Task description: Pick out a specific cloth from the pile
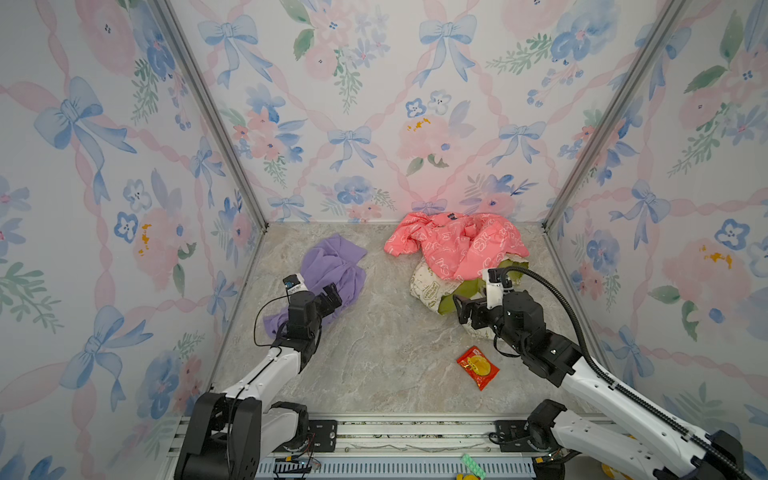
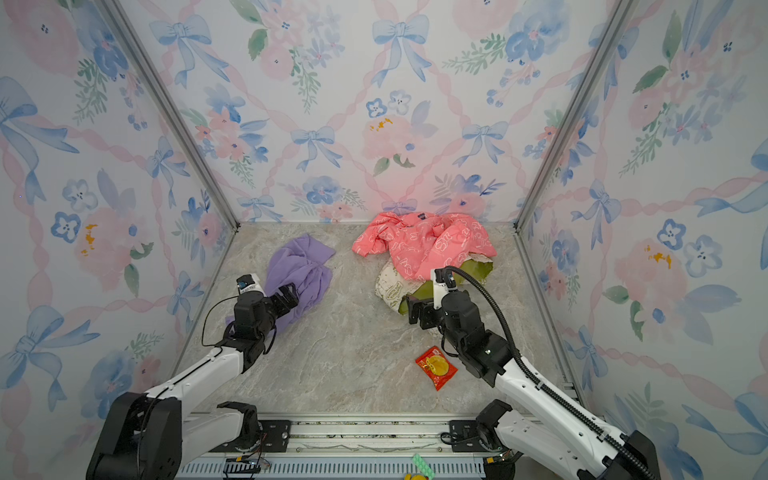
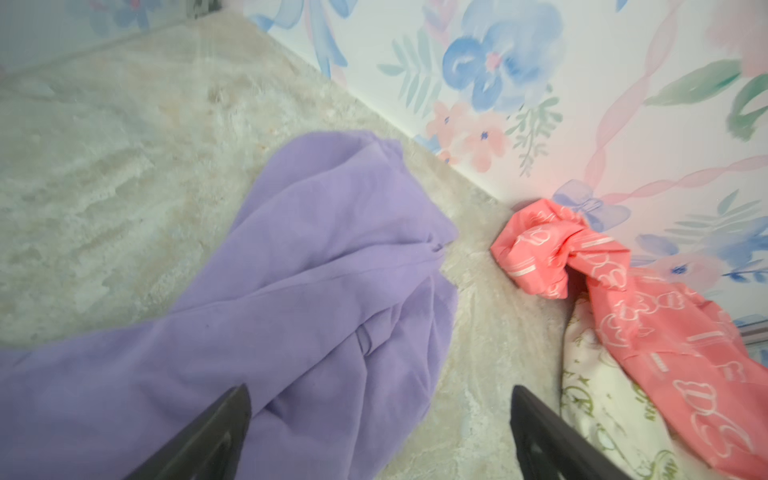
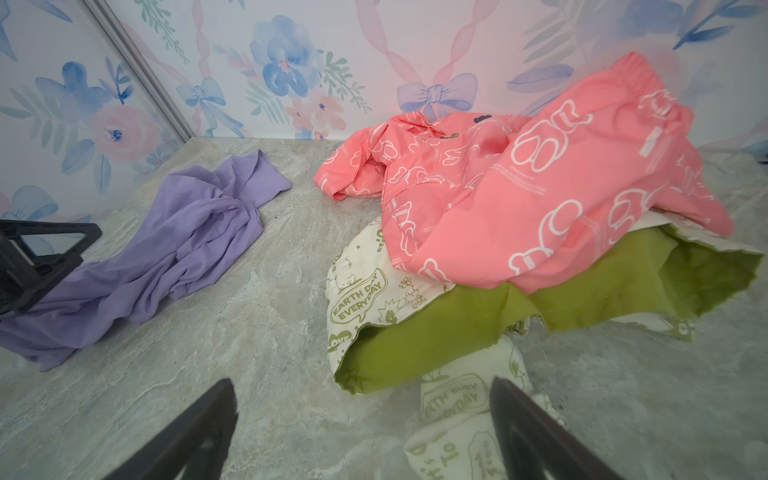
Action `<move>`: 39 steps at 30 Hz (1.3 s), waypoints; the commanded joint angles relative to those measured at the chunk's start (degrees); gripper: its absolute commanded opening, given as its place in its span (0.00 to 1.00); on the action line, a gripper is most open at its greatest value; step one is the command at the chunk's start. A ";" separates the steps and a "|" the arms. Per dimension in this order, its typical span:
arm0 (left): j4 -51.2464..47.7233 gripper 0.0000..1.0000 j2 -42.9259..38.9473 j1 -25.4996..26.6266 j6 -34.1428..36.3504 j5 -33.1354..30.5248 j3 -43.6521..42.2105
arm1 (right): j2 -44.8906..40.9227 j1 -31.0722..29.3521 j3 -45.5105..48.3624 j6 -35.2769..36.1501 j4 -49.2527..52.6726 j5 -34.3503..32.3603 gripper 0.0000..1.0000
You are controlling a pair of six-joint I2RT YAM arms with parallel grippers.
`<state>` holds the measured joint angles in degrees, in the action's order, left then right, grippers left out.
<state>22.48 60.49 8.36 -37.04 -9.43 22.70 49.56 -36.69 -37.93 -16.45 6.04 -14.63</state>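
1. Lying crumpled on the left half of the table [image 1: 386,353], the lavender cloth [image 1: 332,266] is well apart from the pile [image 1: 457,253], with a strip of bare marbled surface between them.
2. The pile sits at the back right, close to the rear wall [image 1: 374,124]. In it, a coral-pink garment [image 1: 461,245] with white print drapes over a cream garment [image 1: 424,286] with green print and an olive lining.
3. The left end effector [image 1: 331,296] hangs over the near part of the lavender cloth, jaws spread wide and holding nothing. In the left wrist view one finger is over purple fabric and the other over bare table. Neither touches the fabric.
4. The right end effector [image 1: 463,308] is likewise wide open and empty, at the near edge of the cream garment.
5. A red snack packet [image 1: 478,368] lies alone on the table, in front of the pile and beside the right arm.
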 commanded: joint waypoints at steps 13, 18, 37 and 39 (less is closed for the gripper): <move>9.74 0.98 -22.91 -0.37 16.88 -20.36 -13.81 | -12.46 15.91 14.31 0.55 -2.53 -19.02 0.97; 25.96 0.98 -16.45 -0.36 21.17 -19.19 -21.10 | -14.01 20.65 23.00 4.27 -15.59 -17.83 0.97; 59.17 0.98 16.16 -0.36 33.35 -9.16 -20.56 | 25.16 23.59 21.17 25.06 -53.37 -9.72 0.97; 64.25 0.98 19.93 -0.36 33.67 -8.31 -21.18 | 26.92 23.53 20.73 26.22 -55.31 -8.19 0.97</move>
<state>77.87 77.28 8.21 -5.50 -20.99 1.43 74.72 -13.17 -15.20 5.87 -40.49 -26.06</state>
